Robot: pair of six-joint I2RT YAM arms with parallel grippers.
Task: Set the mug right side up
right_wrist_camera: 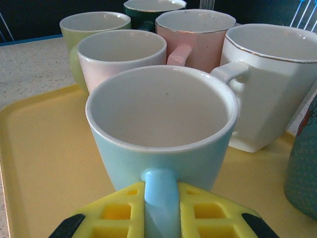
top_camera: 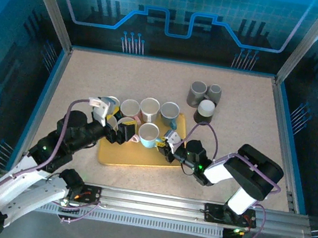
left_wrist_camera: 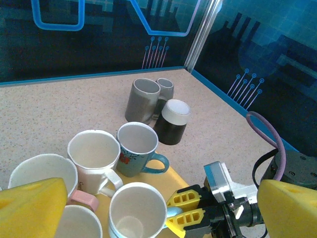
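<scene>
Now our right gripper (right_wrist_camera: 159, 210) pinches the smooth, pale-blue glazed mug (right_wrist_camera: 158, 148) by its curved handle (right_wrist_camera: 159, 191), upright on the flat yellow tray (right_wrist_camera: 39, 148); our left gripper (top_camera: 112, 121) gapes wide, holding nothing.

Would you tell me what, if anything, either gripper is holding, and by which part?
The right gripper grips the light blue mug by its handle; the left gripper is open and holds nothing.
</scene>
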